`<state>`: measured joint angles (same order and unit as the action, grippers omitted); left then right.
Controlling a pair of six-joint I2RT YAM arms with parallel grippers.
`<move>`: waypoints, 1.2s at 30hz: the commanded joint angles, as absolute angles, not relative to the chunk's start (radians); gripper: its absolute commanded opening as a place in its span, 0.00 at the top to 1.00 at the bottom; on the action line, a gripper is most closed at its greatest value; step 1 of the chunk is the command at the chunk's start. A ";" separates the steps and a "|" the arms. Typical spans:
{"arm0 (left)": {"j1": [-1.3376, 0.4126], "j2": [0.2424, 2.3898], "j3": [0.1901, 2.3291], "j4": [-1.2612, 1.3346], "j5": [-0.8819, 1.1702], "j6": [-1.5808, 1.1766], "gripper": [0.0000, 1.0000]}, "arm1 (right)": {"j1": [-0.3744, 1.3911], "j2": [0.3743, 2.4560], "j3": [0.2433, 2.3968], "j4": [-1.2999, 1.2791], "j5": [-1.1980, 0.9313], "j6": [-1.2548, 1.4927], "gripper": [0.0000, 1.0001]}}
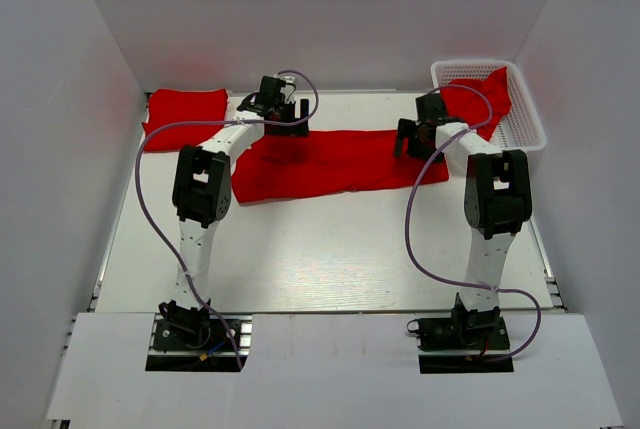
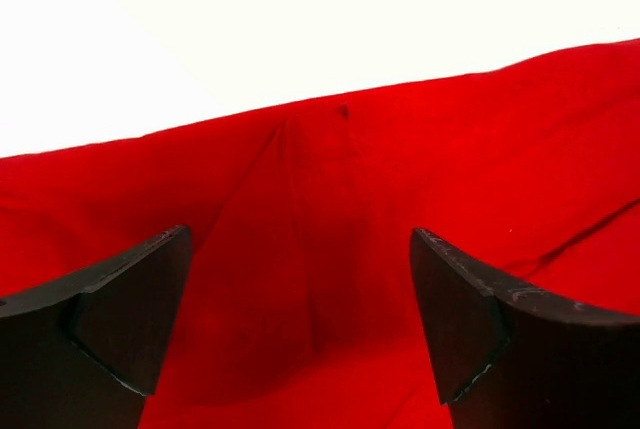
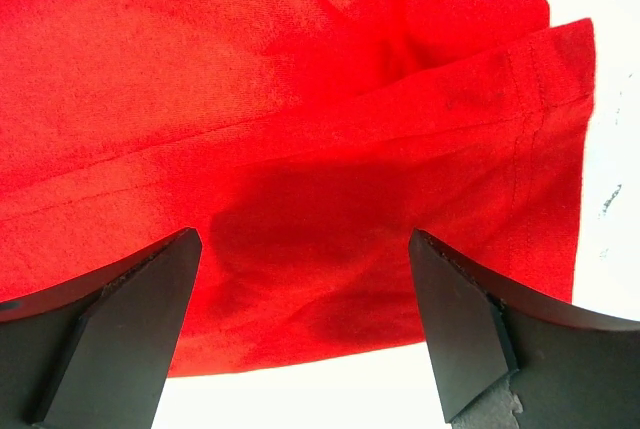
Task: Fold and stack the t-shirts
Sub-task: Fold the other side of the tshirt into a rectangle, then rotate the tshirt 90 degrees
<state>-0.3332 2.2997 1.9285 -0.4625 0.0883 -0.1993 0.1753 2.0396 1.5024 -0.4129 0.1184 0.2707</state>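
A red t-shirt (image 1: 335, 161) lies folded into a long strip across the middle of the table. My left gripper (image 1: 287, 117) is open above its far left edge; the left wrist view shows the cloth (image 2: 400, 209) between the spread fingers (image 2: 130, 319). My right gripper (image 1: 410, 139) is open over the strip's right end; the right wrist view shows the hemmed end (image 3: 330, 149) under the spread fingers (image 3: 470, 329). A folded red t-shirt (image 1: 184, 116) lies at the far left. Another red t-shirt (image 1: 482, 99) lies in the basket.
A white mesh basket (image 1: 520, 114) stands at the far right corner. White walls close in the table on three sides. The arm bases sit at the near edge, with purple cables looping from each arm.
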 commanded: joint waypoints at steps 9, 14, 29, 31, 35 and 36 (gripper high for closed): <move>-0.333 2.013 1.553 -0.409 0.095 -0.274 0.00 | 0.176 2.026 1.540 -0.399 0.072 0.225 0.10; -0.333 1.953 1.391 -0.365 0.104 -0.344 0.00 | 0.173 2.075 1.568 -0.399 0.017 0.236 0.10; -0.293 2.186 1.573 -0.451 0.026 -0.408 0.00 | 0.189 1.837 1.042 -0.304 -0.083 0.402 0.10; -0.293 2.313 1.744 -0.469 0.085 -0.390 0.00 | 0.224 1.725 0.886 -0.278 -0.130 0.426 0.10; -0.311 2.555 2.059 -0.497 0.247 -0.356 0.00 | 0.311 1.563 0.704 -0.278 -0.260 0.428 0.10; -0.322 2.607 2.136 -0.509 0.280 -0.356 0.00 | 0.352 1.540 0.663 -0.278 -0.287 0.425 0.10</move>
